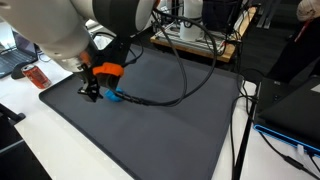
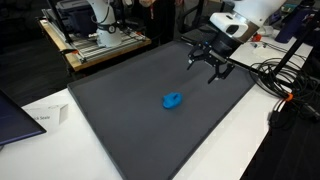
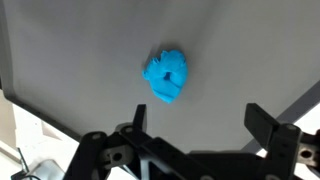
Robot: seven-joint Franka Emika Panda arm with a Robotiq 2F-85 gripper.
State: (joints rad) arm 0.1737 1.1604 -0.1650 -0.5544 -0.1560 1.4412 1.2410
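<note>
Dark grey mat (image 2: 110, 125) holds a crumpled blue lump (image 2: 173, 100) near its middle, roundish with no clear long axis, while the gripper (image 2: 212, 68) hovers above the mat nearer one edge, jaws spread wide and empty, the lump apart ahead of them.

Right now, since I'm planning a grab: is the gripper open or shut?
Open: the gripper shows fingers wide apart in the wrist view, nothing between them; the blue wad lies untouched on the mat.
</note>
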